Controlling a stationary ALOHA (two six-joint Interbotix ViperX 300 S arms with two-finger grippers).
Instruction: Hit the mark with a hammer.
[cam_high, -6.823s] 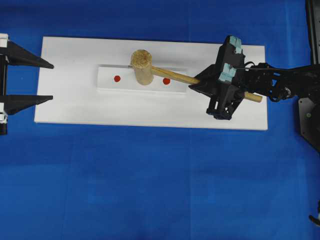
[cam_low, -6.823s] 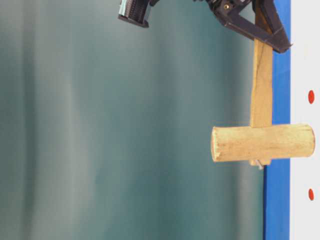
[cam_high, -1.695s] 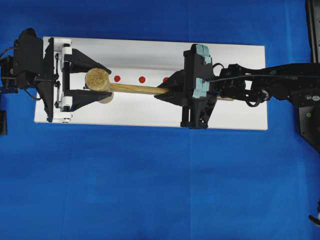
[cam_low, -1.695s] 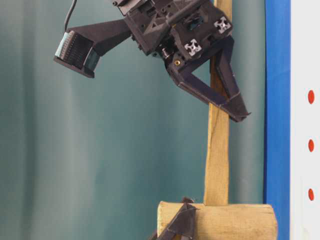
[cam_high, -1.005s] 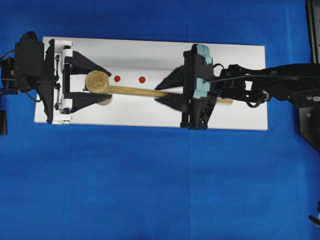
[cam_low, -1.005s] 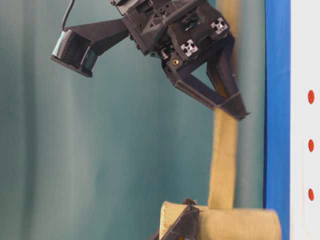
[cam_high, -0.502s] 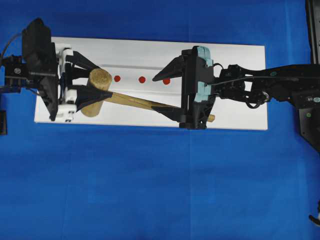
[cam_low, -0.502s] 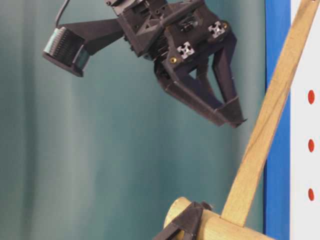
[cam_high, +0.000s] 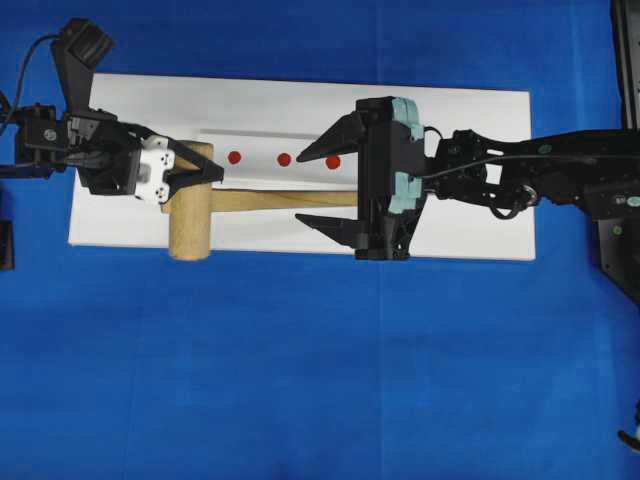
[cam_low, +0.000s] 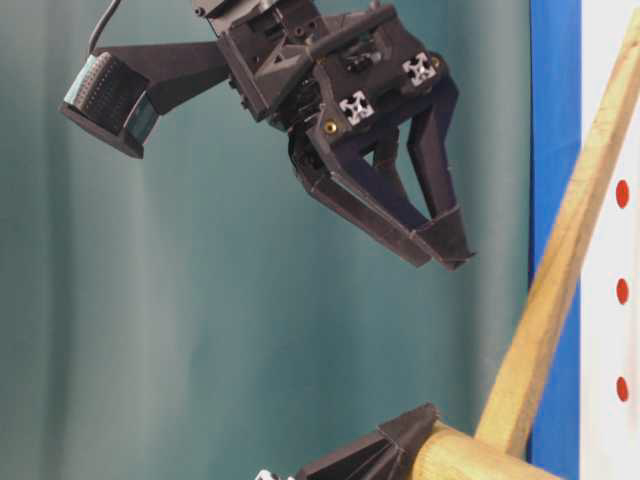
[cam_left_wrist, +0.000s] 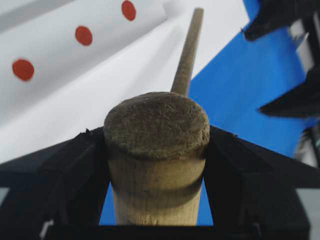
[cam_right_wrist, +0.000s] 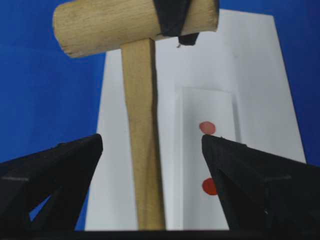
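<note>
The left gripper (cam_high: 195, 172) is clamped on the thick cylindrical head of the wooden hammer (cam_high: 190, 215), holding it above the left end of the white board (cam_high: 450, 225). The hammer's slim handle runs right, passing below the wide-spread jaws of the right gripper (cam_high: 311, 188), which touch nothing. Three red dots sit in a row on the white bar (cam_high: 260, 140); which one is the mark I cannot tell.

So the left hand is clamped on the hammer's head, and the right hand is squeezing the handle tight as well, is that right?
Not quite. The left hand does clamp the head of the hammer, but the right hand is not squeezing the handle. Its fingers stand wide open above the handle, with a clear gap. The table-level view shows this best, and the overhead view agrees.
</note>
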